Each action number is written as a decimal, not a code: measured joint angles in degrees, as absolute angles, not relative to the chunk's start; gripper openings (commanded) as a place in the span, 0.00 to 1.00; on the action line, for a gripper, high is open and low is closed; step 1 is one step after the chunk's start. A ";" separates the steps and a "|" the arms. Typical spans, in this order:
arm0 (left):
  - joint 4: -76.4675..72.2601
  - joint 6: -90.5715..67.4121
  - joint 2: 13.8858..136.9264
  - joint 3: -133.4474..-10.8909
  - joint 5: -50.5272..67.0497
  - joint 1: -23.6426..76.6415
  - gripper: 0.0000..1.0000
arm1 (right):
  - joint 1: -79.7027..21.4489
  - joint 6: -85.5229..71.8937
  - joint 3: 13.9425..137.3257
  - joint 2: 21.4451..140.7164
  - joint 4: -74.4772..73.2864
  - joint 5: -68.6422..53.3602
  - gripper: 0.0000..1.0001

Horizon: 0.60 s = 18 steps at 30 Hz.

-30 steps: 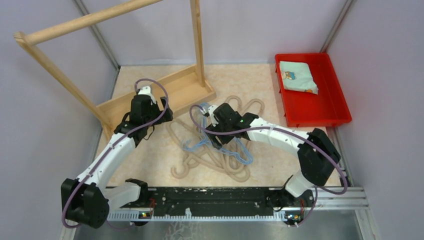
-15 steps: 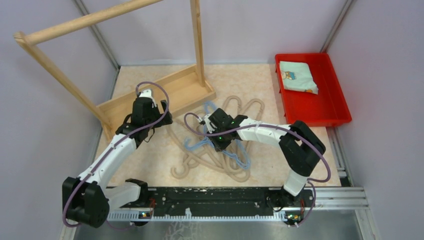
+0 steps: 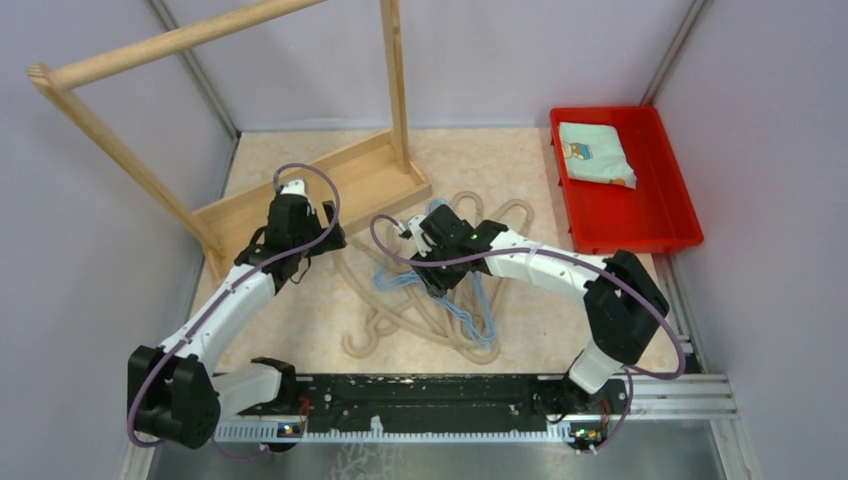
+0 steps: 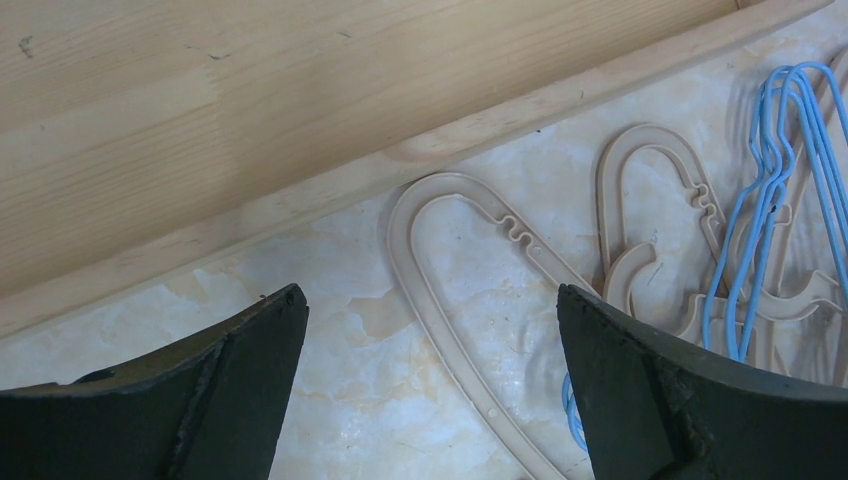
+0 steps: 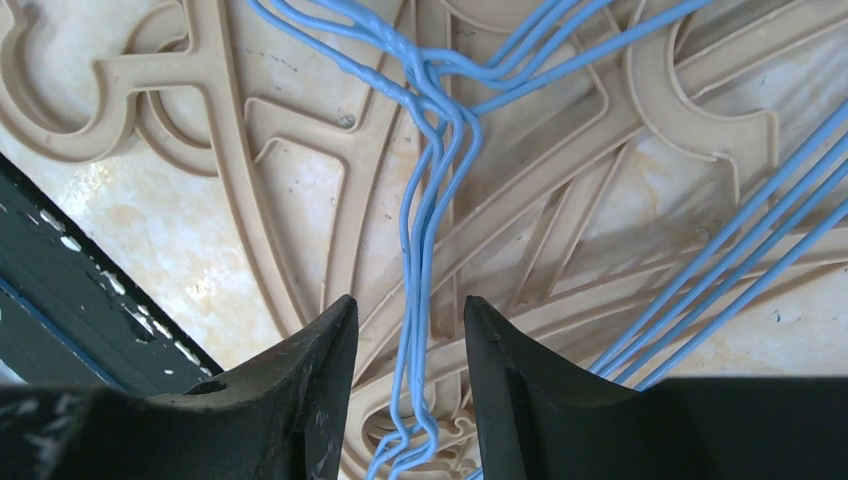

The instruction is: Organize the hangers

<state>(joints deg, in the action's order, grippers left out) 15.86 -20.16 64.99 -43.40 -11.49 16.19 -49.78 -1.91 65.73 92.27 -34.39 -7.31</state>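
Several beige hangers (image 3: 400, 322) lie tangled mid-table with thin light-blue wire hangers (image 3: 470, 305) across them. My right gripper (image 3: 440, 275) is open just above the pile. In the right wrist view its fingertips (image 5: 410, 305) straddle the bunched necks of the blue hangers (image 5: 425, 200) without touching them, with beige hangers (image 5: 230, 150) beneath. My left gripper (image 3: 310, 248) is open and empty by the rack base. In the left wrist view its fingertips (image 4: 425, 295) stand over one arm of a beige hanger (image 4: 452, 365), with blue hangers (image 4: 770, 200) at the right.
The tall wooden rack's base tray (image 3: 340, 190) sits at the back left, and its edge (image 4: 300, 100) fills the top of the left wrist view. A red tray (image 3: 690, 232) holding a folded cloth (image 3: 595, 155) stands at the back right. Grey walls enclose the table.
My right arm shifted a little while its gripper stayed over the pile. The blue hangers shifted, and their right end now lies more lengthwise. The left arm barely moved.
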 measured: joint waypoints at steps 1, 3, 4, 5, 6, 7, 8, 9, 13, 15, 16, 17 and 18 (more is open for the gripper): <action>15.86 -20.36 65.12 -43.40 -11.49 16.19 1.00 | -49.78 -1.89 65.95 92.09 -34.33 -7.18 0.44; 15.86 -20.75 65.36 -43.40 -11.46 16.19 1.00 | -49.78 -1.89 66.19 92.05 -34.26 -7.14 0.44; 15.86 -20.91 65.49 -43.40 -11.44 16.19 1.00 | -49.78 -1.89 66.17 92.05 -34.39 -7.11 0.44; 15.86 -20.99 65.60 -43.40 -11.44 16.19 1.00 | -49.78 -1.89 66.17 92.07 -34.44 -7.09 0.44; 15.88 -21.04 65.63 -43.40 -11.46 16.19 1.00 | -49.78 -1.89 66.17 92.07 -34.35 -7.07 0.44; 15.86 -21.04 65.65 -43.40 -11.49 16.19 1.00 | -49.78 -1.89 66.17 92.09 -34.28 -7.07 0.44; 15.84 -21.04 65.63 -43.40 -11.53 16.19 1.00 | -49.78 -1.89 66.15 92.16 -34.24 -7.09 0.44; 15.84 -21.04 65.63 -43.40 -11.60 16.19 1.00 | -49.78 -1.91 66.11 92.29 -34.13 -7.11 0.44; 15.86 -20.97 65.63 -43.40 -11.94 16.19 1.00 | -49.78 -1.98 66.11 93.41 -33.50 -7.66 0.43; 15.86 -20.95 65.63 -43.40 -12.08 16.19 1.00 | -49.78 -2.09 66.11 94.17 -33.17 -8.03 0.42; 15.86 -20.95 65.63 -43.40 -12.16 16.19 1.00 | -49.78 -2.11 66.11 94.72 -32.73 -8.27 0.40; 15.88 -20.95 65.63 -43.40 -12.23 16.19 1.00 | -49.78 -2.13 66.11 95.50 -32.23 -8.49 0.39; 15.88 -20.95 65.63 -43.40 -12.29 16.19 1.00 | -49.78 -2.13 66.11 96.29 -32.10 -8.69 0.38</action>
